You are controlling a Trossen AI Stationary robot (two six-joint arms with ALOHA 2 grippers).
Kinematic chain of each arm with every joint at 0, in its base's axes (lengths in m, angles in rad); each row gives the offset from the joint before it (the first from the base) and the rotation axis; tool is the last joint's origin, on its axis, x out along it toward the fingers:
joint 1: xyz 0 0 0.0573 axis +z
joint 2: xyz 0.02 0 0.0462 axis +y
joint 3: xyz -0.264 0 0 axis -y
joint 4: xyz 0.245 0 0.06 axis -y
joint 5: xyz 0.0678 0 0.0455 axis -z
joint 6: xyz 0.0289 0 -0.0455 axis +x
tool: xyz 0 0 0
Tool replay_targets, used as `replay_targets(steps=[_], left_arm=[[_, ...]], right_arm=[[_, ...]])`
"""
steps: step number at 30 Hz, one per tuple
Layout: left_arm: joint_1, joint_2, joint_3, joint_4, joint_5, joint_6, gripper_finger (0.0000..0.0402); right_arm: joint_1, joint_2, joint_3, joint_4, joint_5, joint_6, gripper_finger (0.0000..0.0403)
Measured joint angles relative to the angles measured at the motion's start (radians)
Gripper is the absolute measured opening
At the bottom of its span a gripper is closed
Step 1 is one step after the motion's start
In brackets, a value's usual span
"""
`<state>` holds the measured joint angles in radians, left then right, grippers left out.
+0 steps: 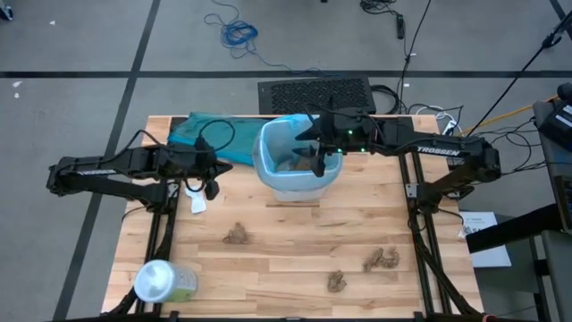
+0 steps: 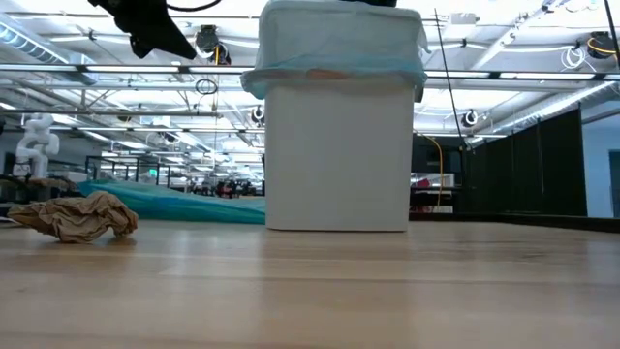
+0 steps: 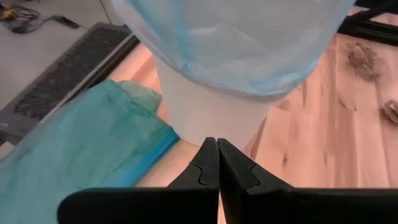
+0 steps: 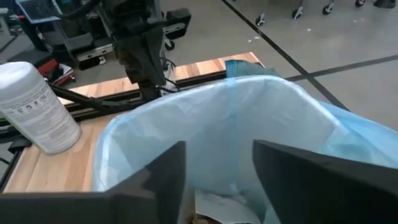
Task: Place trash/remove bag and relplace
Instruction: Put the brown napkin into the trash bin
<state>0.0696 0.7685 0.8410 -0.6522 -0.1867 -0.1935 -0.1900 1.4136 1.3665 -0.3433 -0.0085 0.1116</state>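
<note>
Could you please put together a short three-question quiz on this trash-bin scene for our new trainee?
1. True or false: the left gripper is shut beside the bin.
2. How many brown paper wads lie on the table in the high view? A) one B) three C) five
3. Fill in: the right gripper hovers open above the ____ lining the bin.

Key:
1. True; its fingers meet, holding nothing.
2. B; one left of centre, two toward the right.
3. The light-blue bag; some trash already lies inside.
</note>
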Motion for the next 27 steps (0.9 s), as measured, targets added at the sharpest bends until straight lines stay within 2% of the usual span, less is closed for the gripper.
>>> replay_targets(steps=[4,6,8,11,17,19,23,27], left_arm=[[-0.001,0.000,0.000,-0.088,0.105,0.043,0.0008],[0.000,0.000,0.000,-0.157,0.122,0.024,0.0011],[0.000,0.010,0.000,-0.215,0.125,-0.017,0.0012],[0.000,0.032,0.000,-0.298,0.127,-0.084,0.0013],[0.000,0.121,0.000,-0.354,0.126,-0.117,0.0013],[-0.001,0.157,0.000,-0.351,0.126,-0.132,0.0013],[-0.002,0.217,0.000,-0.350,0.124,-0.134,0.0012],[-0.003,0.231,0.000,-0.349,0.033,-0.144,0.0003]], right_arm=[[0.012,0.000,0.059,-0.021,-0.110,0.056,0.0220],[0.032,-0.002,0.107,-0.037,-0.173,0.072,0.0225],[0.064,-0.002,0.160,-0.077,-0.181,0.046,0.0224],[0.119,-0.002,0.248,-0.164,-0.136,-0.019,0.0218],[0.248,-0.003,0.388,-0.421,0.091,-0.063,0.0205],[0.287,-0.003,0.406,-0.511,0.141,-0.002,0.0201],[0.362,0.001,0.409,-0.698,0.141,0.180,0.0192],[0.450,0.030,0.408,-0.853,0.144,0.386,0.0182]])
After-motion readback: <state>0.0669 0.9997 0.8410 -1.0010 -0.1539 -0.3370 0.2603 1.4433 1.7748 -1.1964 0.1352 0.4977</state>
